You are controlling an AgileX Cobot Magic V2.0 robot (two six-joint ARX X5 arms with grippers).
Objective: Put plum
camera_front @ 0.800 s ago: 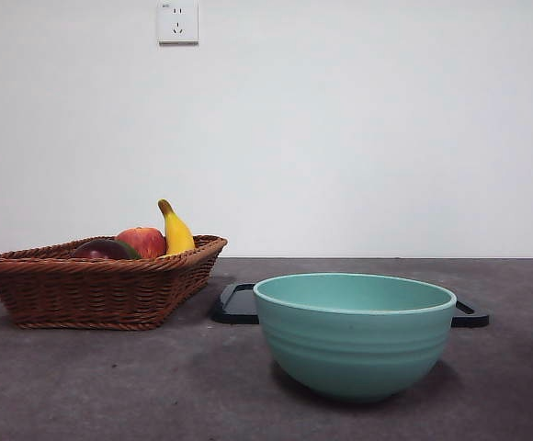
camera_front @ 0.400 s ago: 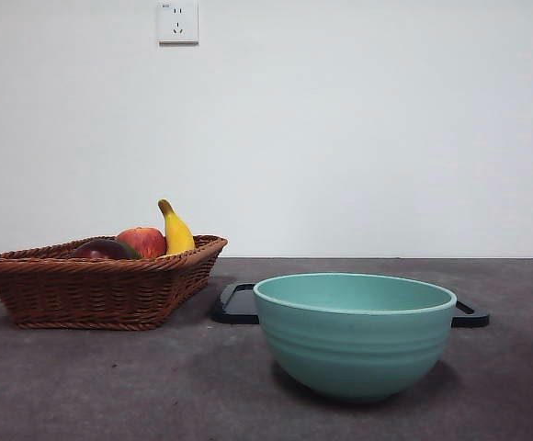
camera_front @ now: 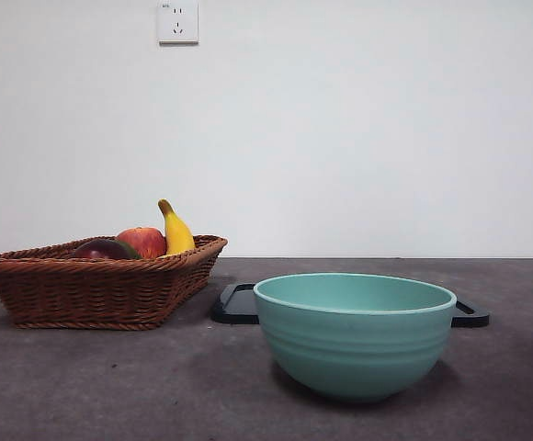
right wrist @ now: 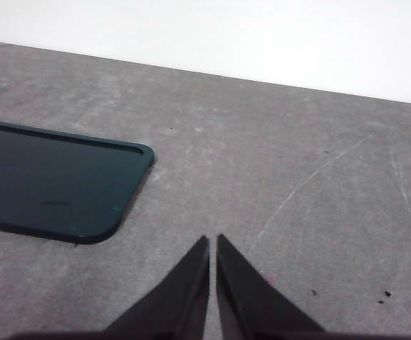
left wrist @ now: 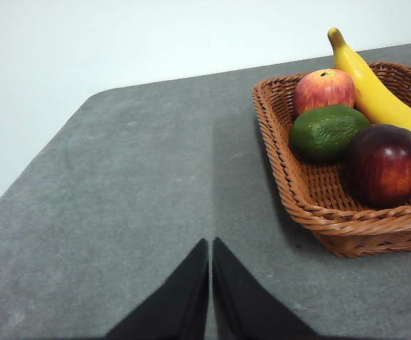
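**Plum sitting in the basket, both arms waiting**

I am seeing the plum (left wrist: 384, 163) lying in the wicker basket (left wrist: 333, 228) beside the green fruit (left wrist: 327, 132). I am keeping left gripper (left wrist: 210, 244) and right gripper (right wrist: 212, 241) pinched together, holding nothing.

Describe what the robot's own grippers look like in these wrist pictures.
Both look alike: the left gripper and the right gripper each show two plain matte black jaws, broad at the base and tapering to narrow points. No cables, markings or sleeves show in view.
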